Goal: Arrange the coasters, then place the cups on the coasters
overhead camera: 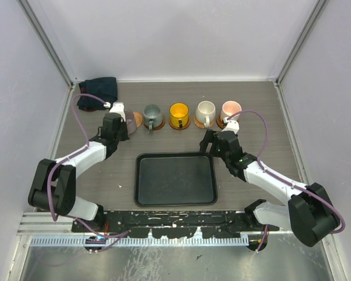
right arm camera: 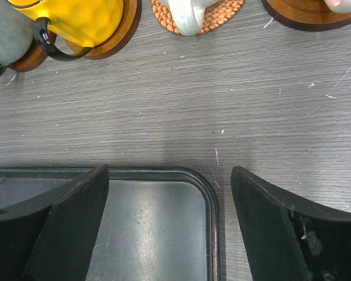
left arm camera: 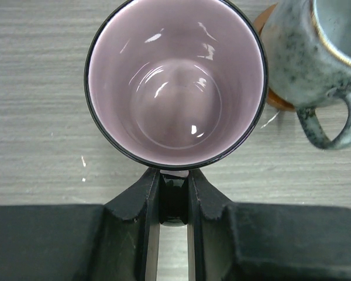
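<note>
Currently the left end effector (left arm camera: 174,178) is pinched on the handle of the glossy mauve ceramic mug (left arm camera: 174,82), which seems to sit partly over a round brown wooden coaster (overhead camera: 138,121) toward the tabletop's (overhead camera: 120,181) far-left corner. The right end effector (right arm camera: 169,175) gapes wide, empty, over the black rectangular tray's (right arm camera: 213,222) rim.

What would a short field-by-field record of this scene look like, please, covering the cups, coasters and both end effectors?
Left end effector: shut on the mauve cup handle
Right end effector: open, empty, near the tray far right corner
On coasters: grey-green cup, yellow cup, white cup, pink cup
Fifth coaster: shows at mauve cup's right; seating unclear
Elsewhere: blue cloth, far left corner
</note>
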Controlling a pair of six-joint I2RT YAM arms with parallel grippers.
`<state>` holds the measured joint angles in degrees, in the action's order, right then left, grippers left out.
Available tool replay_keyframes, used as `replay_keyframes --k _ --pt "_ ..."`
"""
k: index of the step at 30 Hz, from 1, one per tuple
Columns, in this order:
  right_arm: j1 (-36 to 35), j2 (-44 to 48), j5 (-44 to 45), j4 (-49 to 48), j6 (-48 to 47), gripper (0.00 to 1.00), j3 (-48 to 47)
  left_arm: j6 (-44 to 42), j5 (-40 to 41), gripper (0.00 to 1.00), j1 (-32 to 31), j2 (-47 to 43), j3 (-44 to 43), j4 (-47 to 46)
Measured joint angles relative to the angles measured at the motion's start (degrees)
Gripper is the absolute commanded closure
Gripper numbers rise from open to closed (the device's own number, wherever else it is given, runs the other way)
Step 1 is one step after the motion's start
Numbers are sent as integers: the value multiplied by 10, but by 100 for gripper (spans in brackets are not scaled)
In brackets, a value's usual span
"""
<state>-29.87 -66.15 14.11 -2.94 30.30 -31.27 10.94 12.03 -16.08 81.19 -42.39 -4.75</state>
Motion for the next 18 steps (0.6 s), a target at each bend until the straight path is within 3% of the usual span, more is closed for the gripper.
replay_keyframes --k 18 --pt "0 -34 2 0 0 12 -7 -46 -35 93 12 140 -118 -68"
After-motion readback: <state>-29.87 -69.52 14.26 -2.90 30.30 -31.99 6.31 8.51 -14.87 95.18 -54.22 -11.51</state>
